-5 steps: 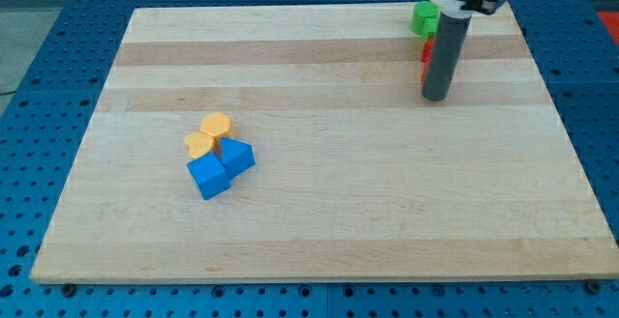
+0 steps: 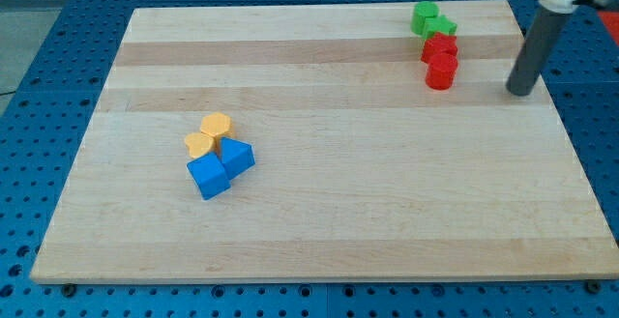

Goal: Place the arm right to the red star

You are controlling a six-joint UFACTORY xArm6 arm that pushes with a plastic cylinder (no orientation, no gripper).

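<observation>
The red star [image 2: 439, 46] lies near the view's top right of the wooden board [image 2: 319, 221], touching a second red block [image 2: 441, 71] just below it. My tip [image 2: 520, 92] rests on the board well to the right of both red blocks, slightly lower than the star, with a clear gap between them. Two green blocks [image 2: 429, 18] sit directly above the red star, touching it.
Two yellow blocks [image 2: 209, 134] and two blue blocks [image 2: 221, 167] cluster at the view's left centre. The board's right edge [image 2: 566, 115] runs close beside my tip. A blue pegboard table [image 2: 29, 86] surrounds the board.
My tip has moved to the right, from in front of the red blocks to a spot near the board's right edge. The red blocks, hidden before, now show fully.
</observation>
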